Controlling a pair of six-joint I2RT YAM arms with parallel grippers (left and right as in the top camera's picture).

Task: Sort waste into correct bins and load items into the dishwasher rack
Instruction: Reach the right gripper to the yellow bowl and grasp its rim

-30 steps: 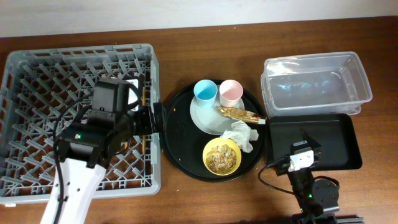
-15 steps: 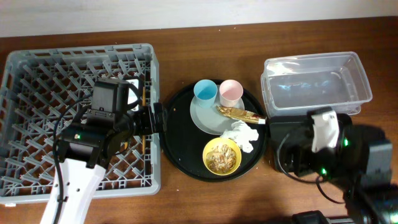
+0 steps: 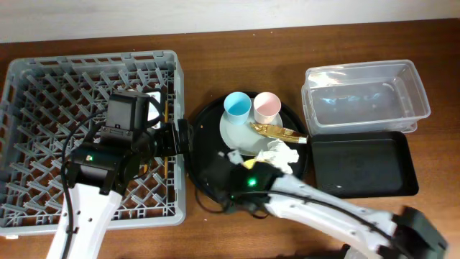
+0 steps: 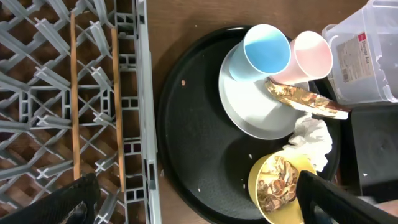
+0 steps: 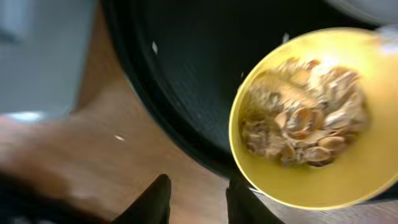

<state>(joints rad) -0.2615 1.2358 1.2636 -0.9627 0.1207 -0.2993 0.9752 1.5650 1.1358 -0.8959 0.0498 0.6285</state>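
I judge the job barely started. The only things loaded are the chopsticks (image 4: 73, 93), which lie side by side in the right part of the rack (image 3: 93, 59). My left end effector (image 4: 196, 186) hangs over that edge of the rack with its fingers wide apart and nothing between them.

Everything else sits on the round tray (image 3: 205, 144) in the middle of the table (image 3: 215, 50). The blue cup (image 3: 236, 105) and pink cup (image 3: 267, 106) stand touching at the far side, on the plate (image 3: 233, 133) as far as I can tell. The wrapper (image 3: 277, 132) lies across the plate's right rim. The napkin (image 3: 279, 155) is just nearer than it, against the bowl (image 5: 311, 180), which holds the scraps (image 5: 305, 124).

At the right, the tub (image 3: 359, 68) and the black bin (image 3: 359, 165) in front of it hold nothing, so all the waste is left to sort. The cups, plate and bowl are left to rack.

My right end effector (image 5: 198, 199) hovers at the tray's near edge, just left of the bowl. Its fingers are a little apart and hold nothing, though that view is blurred.

In the overhead view the right arm crosses the near side of the table and hides the bowl. I expect the plate cannot go until the cups and wrapper are off it. The napkin crowds the bowl's far-right rim.
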